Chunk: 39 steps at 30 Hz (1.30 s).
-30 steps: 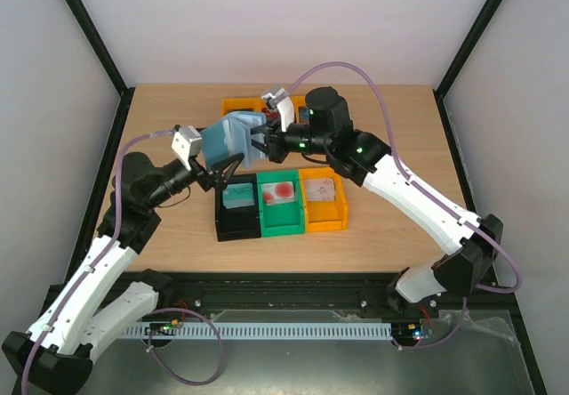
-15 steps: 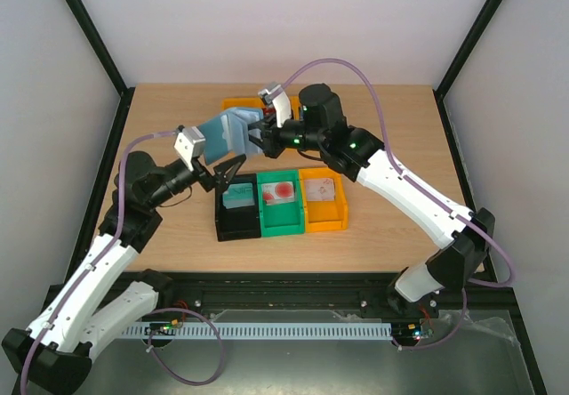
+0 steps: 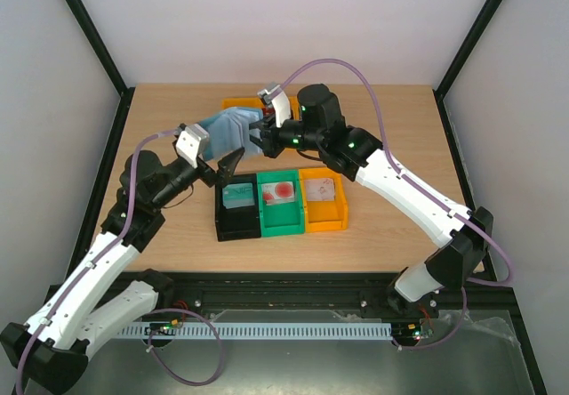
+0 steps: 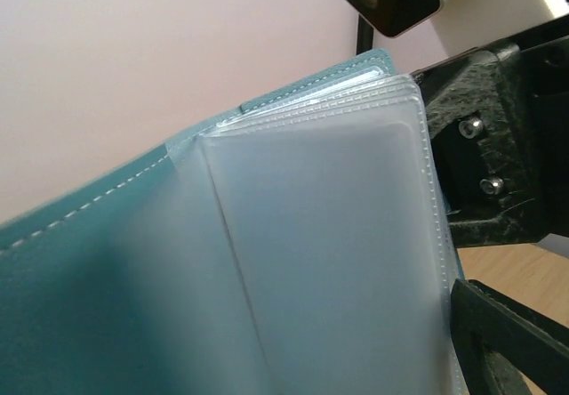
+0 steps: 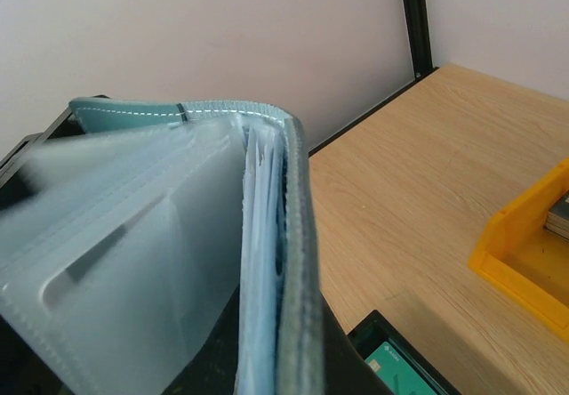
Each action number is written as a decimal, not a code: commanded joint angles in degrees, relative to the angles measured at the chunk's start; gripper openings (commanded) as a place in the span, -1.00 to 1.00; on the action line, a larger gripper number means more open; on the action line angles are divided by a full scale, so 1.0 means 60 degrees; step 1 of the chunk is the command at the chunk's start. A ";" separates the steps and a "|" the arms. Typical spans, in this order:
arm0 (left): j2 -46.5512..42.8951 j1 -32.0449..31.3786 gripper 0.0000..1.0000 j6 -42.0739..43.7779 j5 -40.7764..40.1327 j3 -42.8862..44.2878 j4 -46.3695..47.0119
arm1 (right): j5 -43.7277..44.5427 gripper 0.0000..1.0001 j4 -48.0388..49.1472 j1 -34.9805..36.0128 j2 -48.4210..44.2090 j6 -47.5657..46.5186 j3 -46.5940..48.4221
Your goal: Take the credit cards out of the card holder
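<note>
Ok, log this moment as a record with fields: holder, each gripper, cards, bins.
card holder: held in the air, opened, clear sleeves fanned out; no card visible in those that show
right gripper: shut on the card holder's edge
left gripper: open, jaws wide beside the holder; contact unclear
credit cards: one each in the black bin, green bin and orange bin
other: second orange bin behind the holder
</note>
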 commanded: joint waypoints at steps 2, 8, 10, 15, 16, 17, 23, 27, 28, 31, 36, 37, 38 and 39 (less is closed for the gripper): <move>-0.0064 0.0031 0.95 -0.0006 -0.0778 0.0196 0.0014 | -0.0123 -0.97 -0.0093 0.0087 -0.0091 -0.0168 0.0343; -0.0210 0.0045 0.47 -0.0290 -0.0526 0.0213 -0.0070 | -0.0229 -0.97 -0.0206 0.0077 -0.0241 -0.0391 0.0343; -0.0291 0.0059 0.30 -0.0363 -0.0293 0.0200 0.0015 | -0.0392 -0.97 -0.0187 0.0064 -0.0315 -0.0495 0.0343; -0.0536 0.0158 0.08 -0.0840 0.0328 0.0091 0.0213 | -0.0838 -0.97 -0.0174 0.0046 -0.0435 -0.0690 0.0335; -0.0589 0.0186 0.08 -0.0921 0.0471 0.0068 0.0256 | -0.0940 -0.97 -0.0150 0.0029 -0.0482 -0.0705 0.0293; -0.0650 0.0215 0.09 -0.0977 0.0605 0.0039 0.0293 | -0.1083 -0.97 -0.0116 -0.0001 -0.0519 -0.0716 0.0253; -0.0873 0.0419 0.33 -0.1065 0.0619 -0.0011 0.0307 | -0.2266 -0.97 0.0544 -0.0381 -0.0962 -0.0503 -0.0295; -0.1064 0.0470 0.39 -0.1007 0.0697 -0.0173 0.0407 | -0.2982 -0.97 0.0697 -0.0531 -0.1071 -0.0408 -0.0436; -0.1077 0.0484 0.42 -0.1008 0.0749 -0.0183 0.0440 | -0.3105 -0.97 0.0700 -0.0554 -0.1082 -0.0406 -0.0446; -0.1110 0.0485 0.47 -0.0997 0.0855 -0.0185 0.0462 | -0.3380 -0.97 0.0783 -0.0612 -0.1128 -0.0381 -0.0502; -0.1117 0.0512 0.32 -0.0888 0.0819 -0.0168 0.0368 | -0.4029 -0.97 0.0952 -0.0744 -0.1084 -0.0269 -0.0491; -0.1116 0.0514 0.25 -0.0922 0.0832 -0.0183 0.0367 | -0.4197 -0.97 0.0994 -0.0753 -0.1065 -0.0242 -0.0491; -0.1123 0.0510 0.17 -0.0959 0.0858 -0.0194 0.0374 | -0.4341 -0.97 0.1037 -0.0759 -0.1037 -0.0207 -0.0493; -0.1119 0.0514 0.12 -0.0974 0.0923 -0.0206 0.0373 | -0.4467 -0.97 0.1070 -0.0764 -0.1012 -0.0172 -0.0499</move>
